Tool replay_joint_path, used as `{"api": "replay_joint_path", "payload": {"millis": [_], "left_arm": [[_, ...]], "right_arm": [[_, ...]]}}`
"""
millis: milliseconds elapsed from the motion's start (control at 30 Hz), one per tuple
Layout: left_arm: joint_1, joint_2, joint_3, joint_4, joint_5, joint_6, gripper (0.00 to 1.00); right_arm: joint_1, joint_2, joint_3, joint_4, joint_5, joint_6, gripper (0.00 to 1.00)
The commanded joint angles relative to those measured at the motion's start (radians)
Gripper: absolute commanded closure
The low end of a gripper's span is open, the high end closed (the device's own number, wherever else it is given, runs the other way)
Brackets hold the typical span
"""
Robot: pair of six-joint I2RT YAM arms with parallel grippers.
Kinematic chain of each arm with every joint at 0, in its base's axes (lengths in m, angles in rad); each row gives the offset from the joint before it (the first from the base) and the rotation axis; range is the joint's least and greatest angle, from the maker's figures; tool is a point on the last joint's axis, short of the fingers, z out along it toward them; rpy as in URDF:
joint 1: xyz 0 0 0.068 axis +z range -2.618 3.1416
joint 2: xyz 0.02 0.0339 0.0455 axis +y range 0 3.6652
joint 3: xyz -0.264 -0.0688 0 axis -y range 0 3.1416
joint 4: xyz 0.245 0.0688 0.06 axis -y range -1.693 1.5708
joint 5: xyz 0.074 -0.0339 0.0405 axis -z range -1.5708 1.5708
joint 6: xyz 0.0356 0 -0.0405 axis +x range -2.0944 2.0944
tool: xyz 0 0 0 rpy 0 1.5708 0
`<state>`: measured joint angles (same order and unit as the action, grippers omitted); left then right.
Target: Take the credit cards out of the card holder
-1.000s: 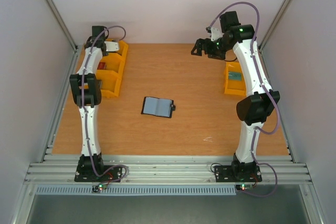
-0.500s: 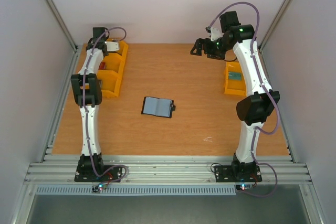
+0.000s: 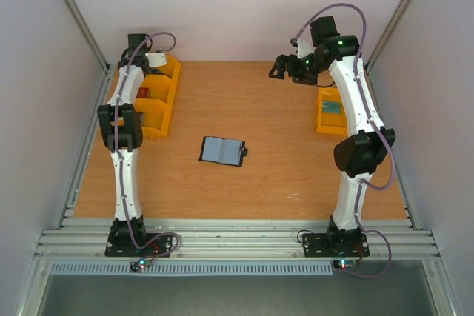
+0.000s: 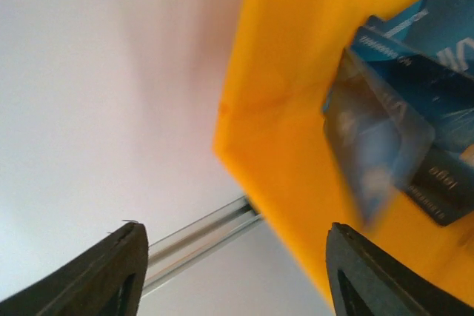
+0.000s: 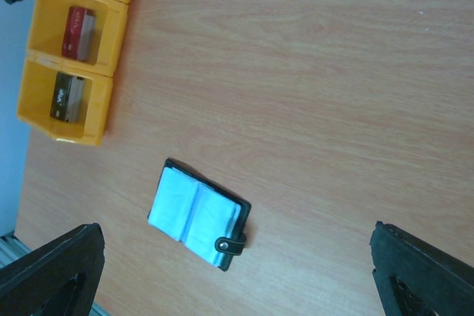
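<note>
The top camera looks down from behind my bases [image 3: 141,242] over the whole orange-brown wooden desk [image 3: 281,183]. My left wrist camera sits close against the yellow plastic bin [image 4: 296,109]; my right, high up, shares that bin and the blue-grey card holder [image 5: 198,214] with the top view.

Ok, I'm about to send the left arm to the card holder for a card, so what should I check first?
1. Left gripper jaws apart, nothing between them: ok.
2. Blue cards sit inside the yellow bin: ok, though one is blurred.
3. Card holder lies open and flat mid-table, nothing on top: ok.
4. Any cards in its pockets: cannot tell, the panels are too small to read.
5. Right gripper open, well away from the holder: ok.
</note>
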<state>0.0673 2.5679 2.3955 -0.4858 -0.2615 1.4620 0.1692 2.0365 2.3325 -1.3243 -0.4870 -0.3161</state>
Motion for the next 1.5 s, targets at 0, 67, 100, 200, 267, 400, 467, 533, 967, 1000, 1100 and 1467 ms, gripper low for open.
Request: {"api": "replay_joint_path", "payload": {"millis": [0, 67, 100, 200, 267, 400, 467, 533, 967, 1000, 1100, 1467], "left_arm": [[0.006, -0.126, 0.001, 0.013, -0.025, -0.063, 0.3], [0.006, -0.166, -0.036, 0.01, -0.032, -0.086, 0.27], [0.006, -0.192, -0.052, 0.006, -0.037, -0.098, 0.26], [0.007, -0.245, -0.079, -0.017, -0.053, -0.15, 0.22], [0.006, -0.285, -0.087, -0.044, -0.059, -0.197, 0.21], [-0.01, -0.409, -0.104, -0.196, -0.044, -0.348, 0.19], [-0.031, -0.495, -0.13, -0.313, -0.018, -0.456, 0.19], [-0.058, -0.586, -0.163, -0.46, 0.047, -0.546, 0.17], [-0.173, -1.083, -0.772, -0.715, 0.673, -1.198, 0.01], [-0.173, -1.1, -0.832, -0.692, 0.69, -1.249, 0.01], [-0.173, -1.139, -1.0, -0.611, 0.763, -1.386, 0.04], [-0.179, -1.089, -1.341, -0.198, 0.948, -1.821, 0.15]], "right_arm": [[-0.002, -0.069, -0.023, 0.003, 0.012, -0.013, 0.02], [-0.002, -0.084, -0.036, 0.007, 0.016, -0.021, 0.01], [-0.002, -0.092, -0.041, 0.01, 0.015, -0.027, 0.01], [-0.002, -0.128, -0.076, 0.033, -0.002, -0.044, 0.02], [-0.002, -0.167, -0.12, 0.07, -0.022, -0.05, 0.02], [-0.002, -0.267, -0.248, 0.185, -0.113, -0.036, 0.01], [-0.001, -0.309, -0.31, 0.229, -0.159, -0.011, 0.02], [0.0, -0.347, -0.371, 0.27, -0.198, 0.024, 0.01], [0.319, -0.373, -0.681, 0.376, -0.088, 0.225, 0.1], [0.346, -0.364, -0.695, 0.391, -0.079, 0.237, 0.1], [0.404, -0.334, -0.74, 0.459, -0.092, 0.281, 0.13], [0.446, -0.128, -0.856, 0.638, 0.002, 0.44, 0.3]]}}
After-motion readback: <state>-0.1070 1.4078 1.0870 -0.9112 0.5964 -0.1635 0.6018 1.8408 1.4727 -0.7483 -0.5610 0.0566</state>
